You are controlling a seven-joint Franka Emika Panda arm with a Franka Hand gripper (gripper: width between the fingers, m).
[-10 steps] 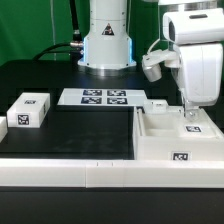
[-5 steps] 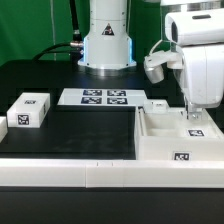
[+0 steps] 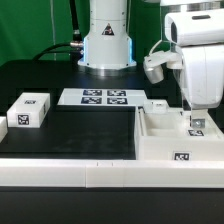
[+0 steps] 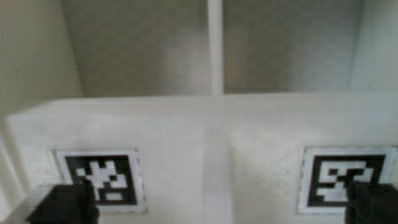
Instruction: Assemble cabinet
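The cabinet [image 3: 160,148], a large white box with marker tags, lies on the table at the exterior view's right. My gripper [image 3: 196,122] hangs over its right part, fingertips down close to a tagged white block [image 3: 196,128] inside it. In the wrist view my gripper [image 4: 214,205] is open, with dark fingertips [image 4: 64,206] far apart. Between them is a white surface [image 4: 214,140] with two marker tags [image 4: 103,178]. Nothing is held.
A small white tagged block [image 3: 28,110] sits at the exterior view's left on the black mat. The marker board [image 3: 100,97] lies in front of the robot base [image 3: 107,45]. A white rail [image 3: 60,172] runs along the front edge.
My gripper has opened over the cabinet. Nothing else has moved.
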